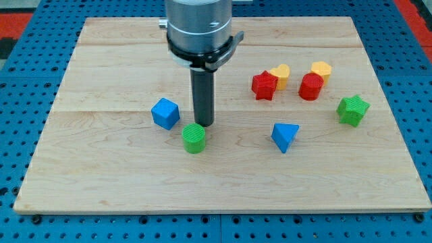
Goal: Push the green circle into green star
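My tip (204, 125) rests on the wooden board (101, 175) a little left of the frame's centre, just above and slightly right of the green circle (194, 138); it sits so close to the circle's upper edge that I cannot tell whether the two touch. I carry no pincer, only this straight dark rod under a grey collar, so there is nothing to clench or release and I grasp nothing. The green circle stands upright in the lower middle of the board, a short ribbed cylinder. The blue cube (165, 113) lies up and to its left, turned on a corner and apart from both the circle and my tip. The green star (353, 110) is far off near the board's right edge, well apart from the circle, with the blue triangle (285, 136) lying between them, lower and right of centre. In the upper right of the frame a red star-like block (264, 86) touches a yellow heart-like block (280, 73) behind it, and just to their right a red cylinder (310, 87) touches a yellow block (321, 69), whose shape I cannot make out for certain. Around the board runs a blue perforated table (20, 81).
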{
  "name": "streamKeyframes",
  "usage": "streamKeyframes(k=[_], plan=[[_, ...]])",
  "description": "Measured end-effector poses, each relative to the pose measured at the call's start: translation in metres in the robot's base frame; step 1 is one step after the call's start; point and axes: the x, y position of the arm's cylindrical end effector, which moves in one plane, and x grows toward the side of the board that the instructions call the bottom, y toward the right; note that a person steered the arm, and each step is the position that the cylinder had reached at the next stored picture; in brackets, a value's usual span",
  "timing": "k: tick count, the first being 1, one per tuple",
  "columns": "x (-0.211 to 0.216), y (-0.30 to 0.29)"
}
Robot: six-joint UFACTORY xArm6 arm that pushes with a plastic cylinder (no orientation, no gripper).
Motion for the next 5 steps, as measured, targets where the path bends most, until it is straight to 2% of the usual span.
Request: streamKeyframes(k=[3, 4, 5], plan=[[0.018, -0.054], [0.041, -0.055], [0.055, -0.032]])
